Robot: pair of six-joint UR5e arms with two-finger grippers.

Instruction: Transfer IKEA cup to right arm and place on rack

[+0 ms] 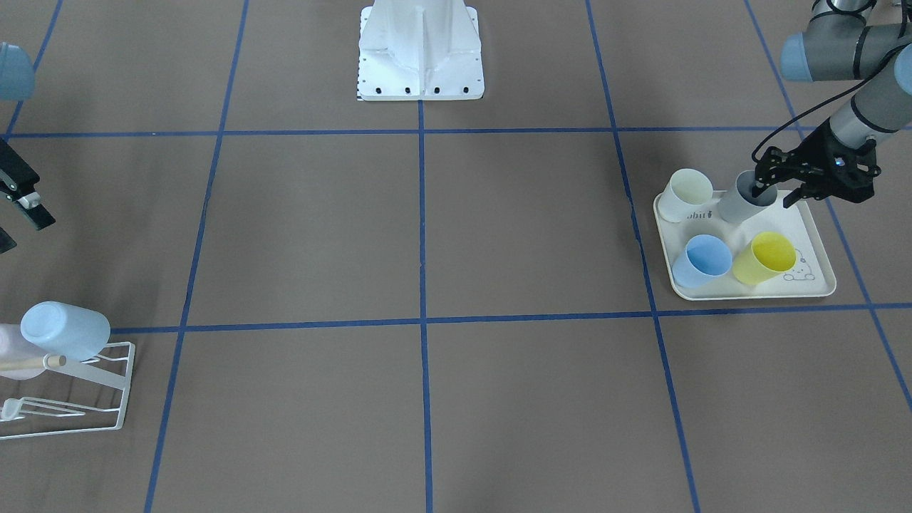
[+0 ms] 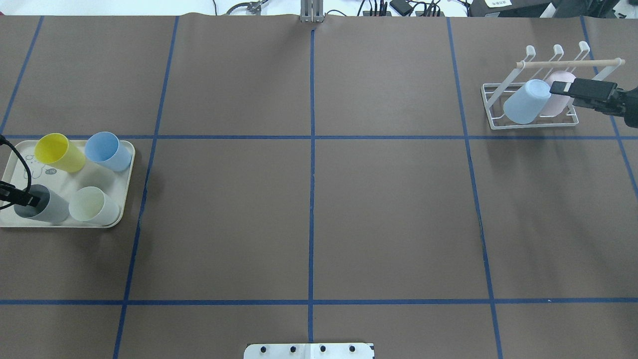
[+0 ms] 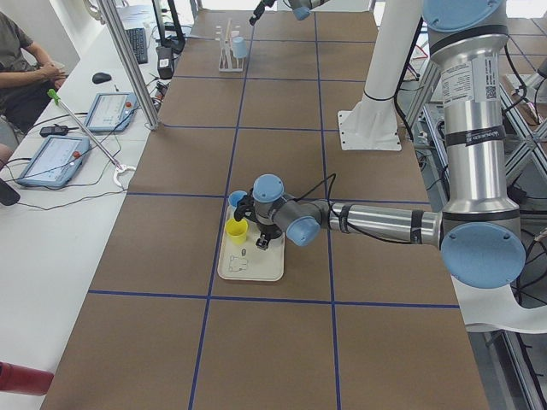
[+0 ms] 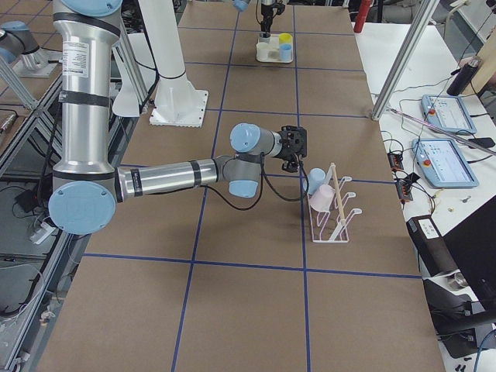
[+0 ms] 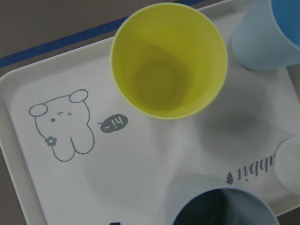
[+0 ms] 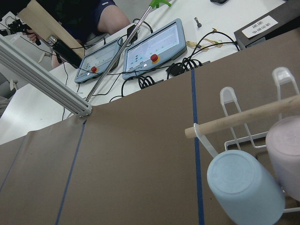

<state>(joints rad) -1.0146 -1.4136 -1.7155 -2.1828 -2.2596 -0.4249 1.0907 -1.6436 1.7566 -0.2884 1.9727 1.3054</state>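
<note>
My left claw [image 1: 776,194] is down at the grey cup [image 1: 741,203]. This is the cup I have to move. One finger [image 1: 762,187] dips into the mouth of the cup. The other finger is just outside the rim. There is a gap between them, so this claw is wide and is not pinching the cup wall.

The grey cup stands on the cream tray [image 1: 748,293], in the corner by my left arm. The tray has a little bunny drawn on it. Three more cups stand on the tray with their mouths up. A white cup [image 1: 685,194] is right beside the grey one. A blue cup [image 1: 703,260] and a yellow cup [image 1: 766,256] are in the row on the far side from me. From the camera on my left wrist I look down into the yellow cup, and the dark inside of the grey cup is at the bottom edge.

My right claw [image 1: 16,224] is far away at the other end of the table [image 2: 309,224]. Its two fingers are apart and it holds nothing. It hangs in the air near the rack [image 2: 493,121].

The rack is white wire with a wooden stick [image 2: 568,63] across the top. A light blue cup [image 2: 523,102] and a pink cup [image 2: 558,97] sit on it bottom up, side by side.
</note>
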